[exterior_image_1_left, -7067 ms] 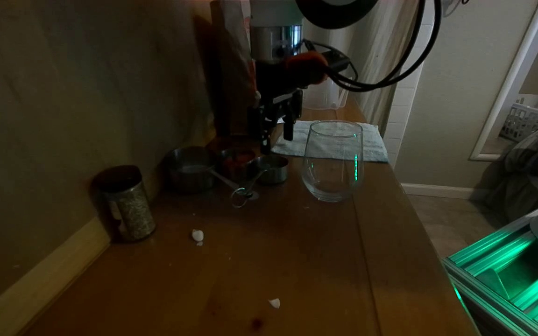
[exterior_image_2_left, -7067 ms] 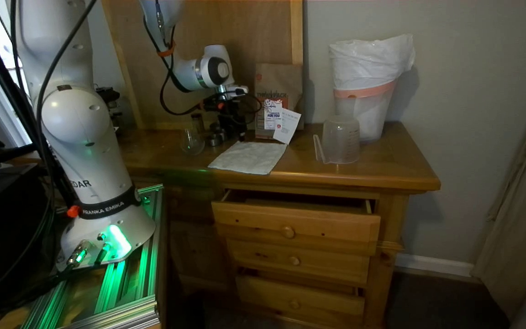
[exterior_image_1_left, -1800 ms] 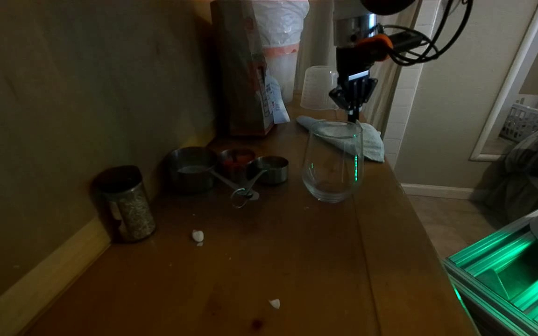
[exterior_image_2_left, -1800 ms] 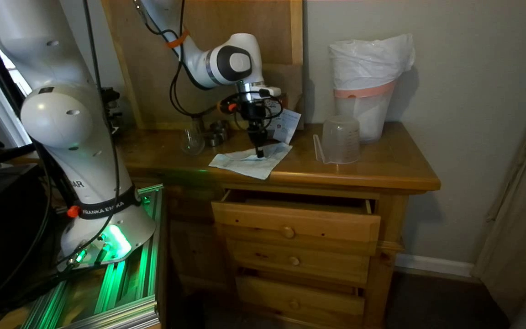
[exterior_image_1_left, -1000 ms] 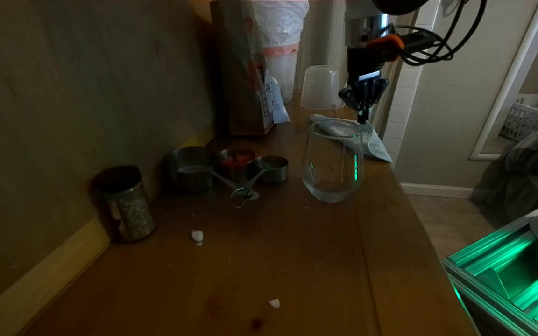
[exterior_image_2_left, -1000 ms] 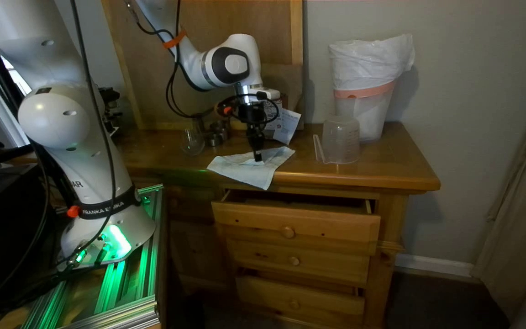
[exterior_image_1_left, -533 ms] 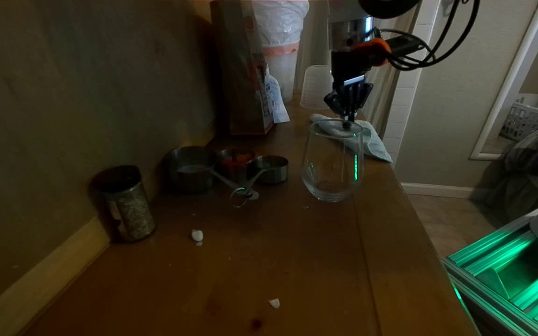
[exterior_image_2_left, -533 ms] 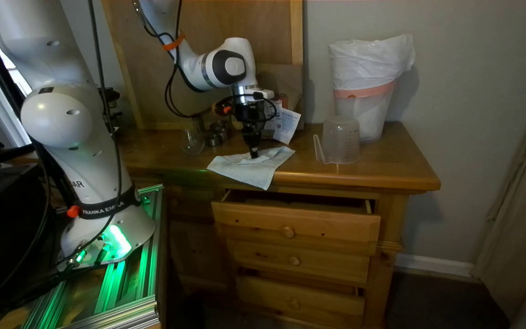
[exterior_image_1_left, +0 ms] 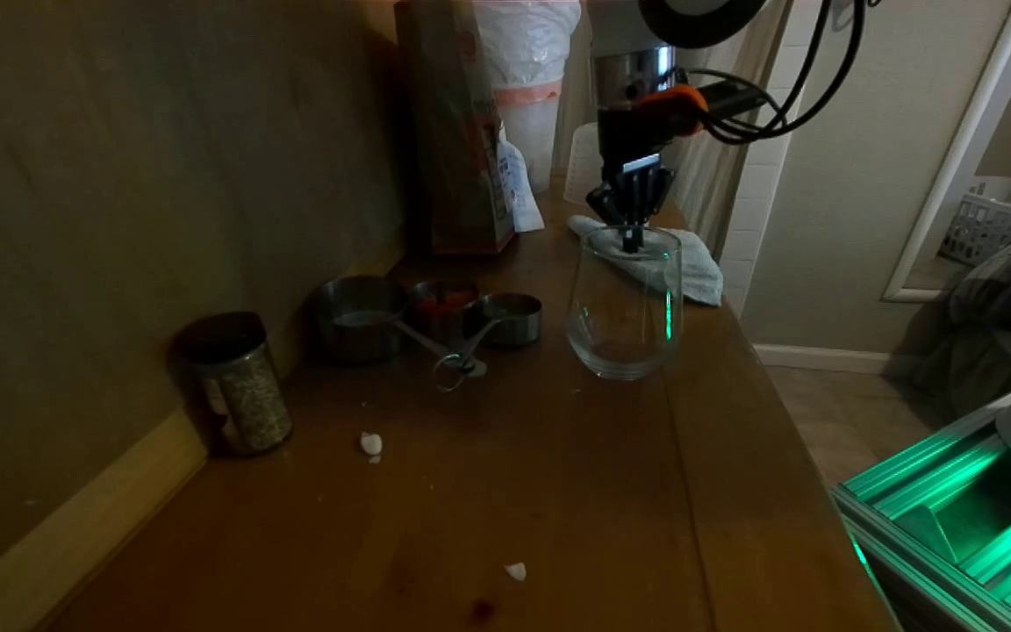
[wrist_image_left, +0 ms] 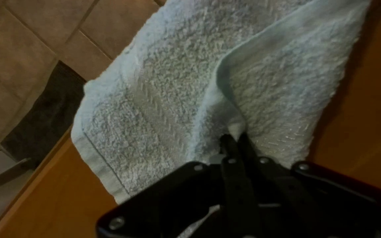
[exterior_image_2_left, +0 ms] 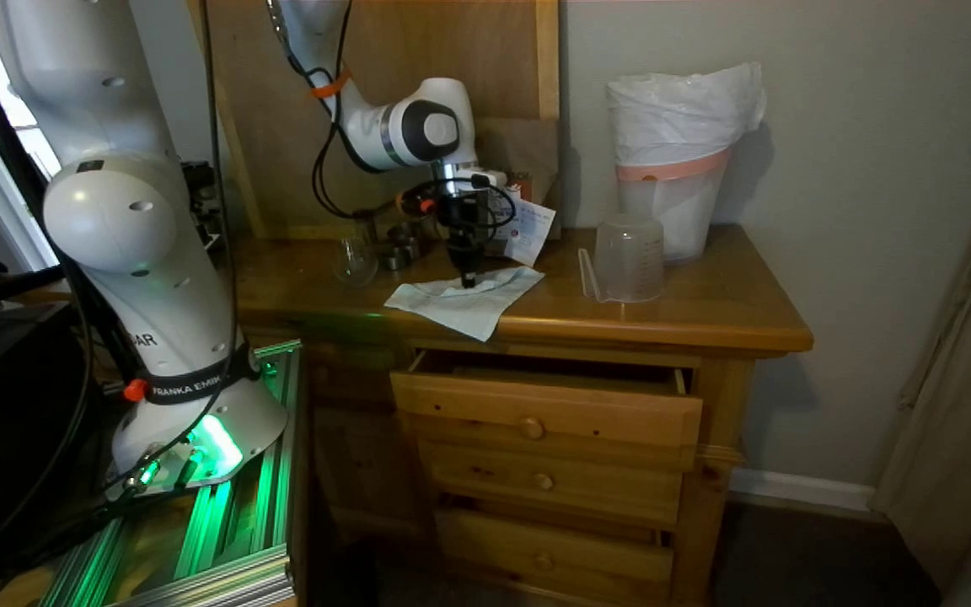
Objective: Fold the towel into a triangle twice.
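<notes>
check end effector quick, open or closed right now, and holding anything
End effector: closed, holding a bit of the towel.

Lettering on the robot arm (exterior_image_2_left: pixel 119 211), in an exterior view.
Near left: dark base band (exterior_image_2_left: pixel 186 391), "FRANKA EMI…", last letters obscured; above it, "AR". Print on the far paper slip (exterior_image_2_left: pixel 529 233): too small to read.

Ambient: dim | Window (exterior_image_2_left: pixel 30 139): bright, 10 o'clock | Base lamp (exterior_image_2_left: pixel 221 443): green, 8 o'clock | Glass (exterior_image_1_left: pixel 625 307): green glare, 3 o'clock
</notes>
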Controlling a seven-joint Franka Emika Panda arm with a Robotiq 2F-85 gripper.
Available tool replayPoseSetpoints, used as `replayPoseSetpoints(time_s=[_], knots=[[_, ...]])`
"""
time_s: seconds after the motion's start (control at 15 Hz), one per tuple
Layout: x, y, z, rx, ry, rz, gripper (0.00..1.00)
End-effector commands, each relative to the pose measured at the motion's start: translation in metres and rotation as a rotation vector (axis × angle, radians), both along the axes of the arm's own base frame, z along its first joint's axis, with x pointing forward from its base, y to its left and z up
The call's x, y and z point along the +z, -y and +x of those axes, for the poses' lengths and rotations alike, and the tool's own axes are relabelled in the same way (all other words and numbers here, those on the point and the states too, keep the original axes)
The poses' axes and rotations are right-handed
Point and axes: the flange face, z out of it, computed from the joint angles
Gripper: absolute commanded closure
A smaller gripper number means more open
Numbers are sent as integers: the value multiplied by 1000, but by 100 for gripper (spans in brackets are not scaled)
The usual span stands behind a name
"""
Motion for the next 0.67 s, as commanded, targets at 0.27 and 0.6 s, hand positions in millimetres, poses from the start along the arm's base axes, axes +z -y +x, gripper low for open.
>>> replayPoseSetpoints(time_s=[0.27, 0.6], knots=[[-16, -52, 0, 94, -41, 79, 97], [-8, -63, 1, 119, -35, 104, 97]])
